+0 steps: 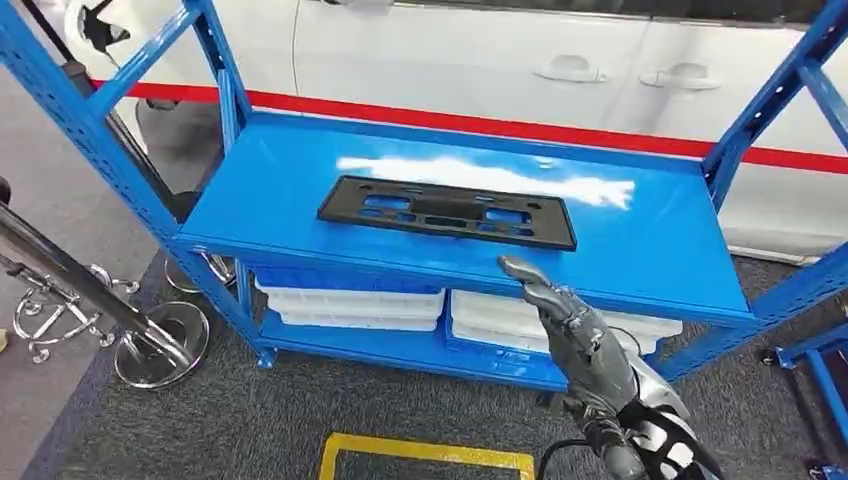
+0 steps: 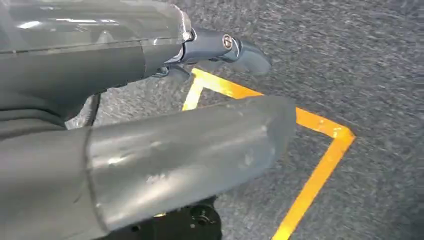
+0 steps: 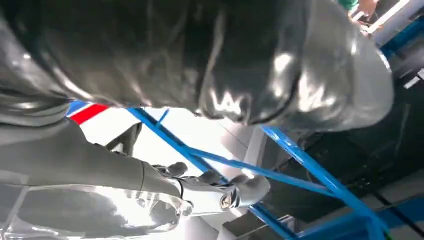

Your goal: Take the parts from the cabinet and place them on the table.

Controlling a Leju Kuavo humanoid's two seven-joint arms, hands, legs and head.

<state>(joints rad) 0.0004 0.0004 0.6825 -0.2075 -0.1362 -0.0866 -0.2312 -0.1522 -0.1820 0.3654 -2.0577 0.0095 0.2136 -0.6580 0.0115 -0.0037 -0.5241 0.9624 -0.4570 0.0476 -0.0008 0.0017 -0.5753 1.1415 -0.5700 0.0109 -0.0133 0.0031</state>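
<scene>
Now you see the black part (image 1: pixel 447 212) lying flat on the top shelf (image 1: pixel 660 250) of the blue cabinet (image 1: pixel 110 150). It is a long, thin frame with several openings. Its long axis runs across the shelf from side to side, almost parallel to the front edge; the right end sits a little nearer to you than the left end.

Your right hand (image 1: pixel 565 320) is raised in front of the shelf edge, below the right end of the part. It holds nothing, the fingers are apart and reach up toward the shelf, and it does not touch the part. In the right wrist view the same hand (image 3: pixel 220 192) is seen before the blue bars of the cabinet.

Your left hand (image 2: pixel 220 50) hangs over the grey carpet (image 2: pixel 360 60), near the yellow tape line (image 2: pixel 320 125). Much of it is hidden there, but it is open.

On the lower shelf stand white trays (image 1: pixel 350 305). Behind the cabinet is a white car (image 1: pixel 460 50) behind a red barrier belt. On the left, a chrome stand (image 1: pixel 150 345) is on the floor.
</scene>
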